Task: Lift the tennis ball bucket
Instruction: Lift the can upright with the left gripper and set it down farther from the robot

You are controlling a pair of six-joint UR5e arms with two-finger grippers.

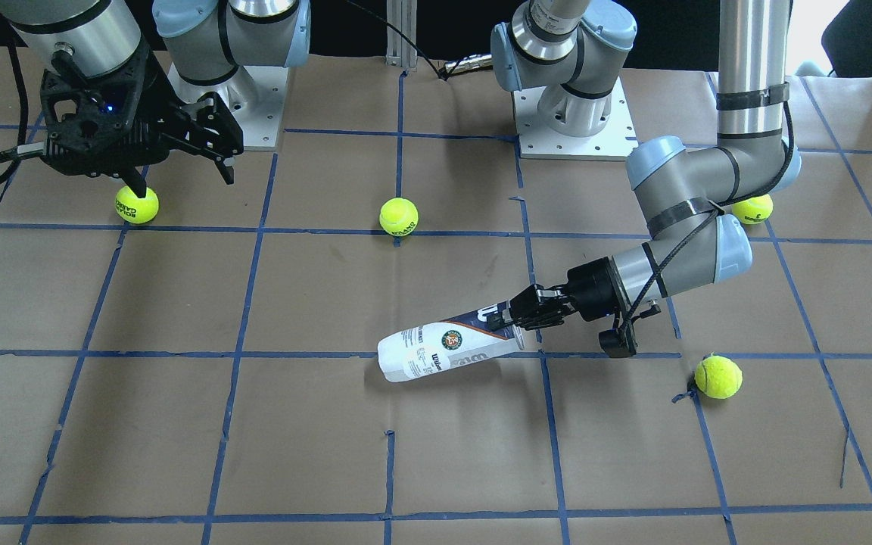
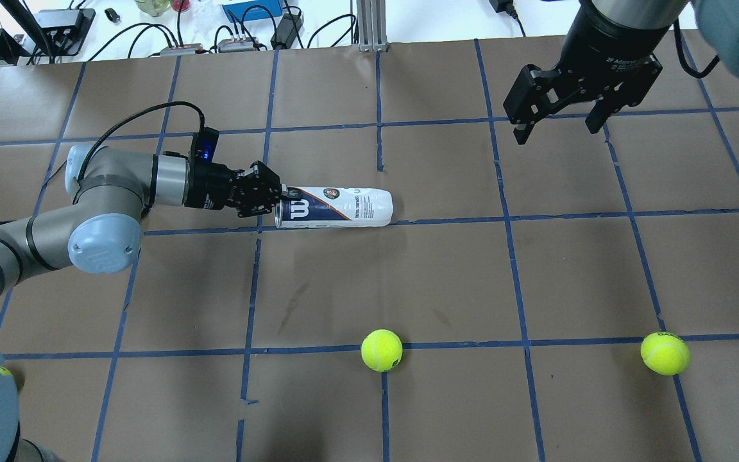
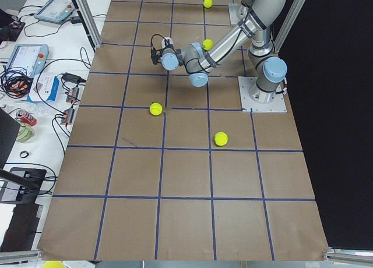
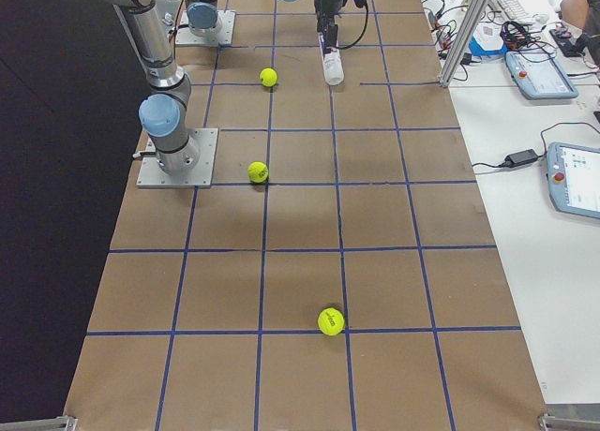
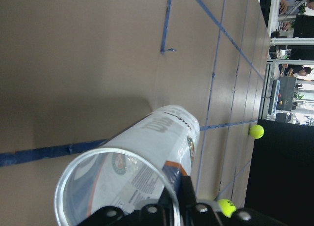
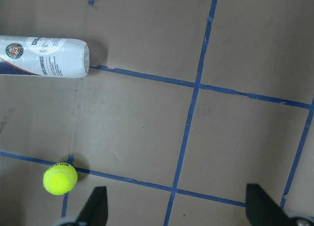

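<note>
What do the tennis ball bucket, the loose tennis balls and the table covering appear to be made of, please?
Tennis ball bucket: seemingly clear, glossy plastic; the open rim looks see-through in the left wrist view, under a white and navy printed label.
Tennis balls: yellow-green felt, matte and fuzzy.
Table covering: probably brown paper, matte, gridded with blue tape.

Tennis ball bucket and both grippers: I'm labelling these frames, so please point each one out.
tennis ball bucket (image 2: 337,206): overhead exterior, middle of its printed label.
left gripper (image 2: 280,194): overhead exterior, between its fingertips at the bucket's open rim.
right gripper (image 2: 557,133): overhead exterior, gap between its spread fingertips.
</note>
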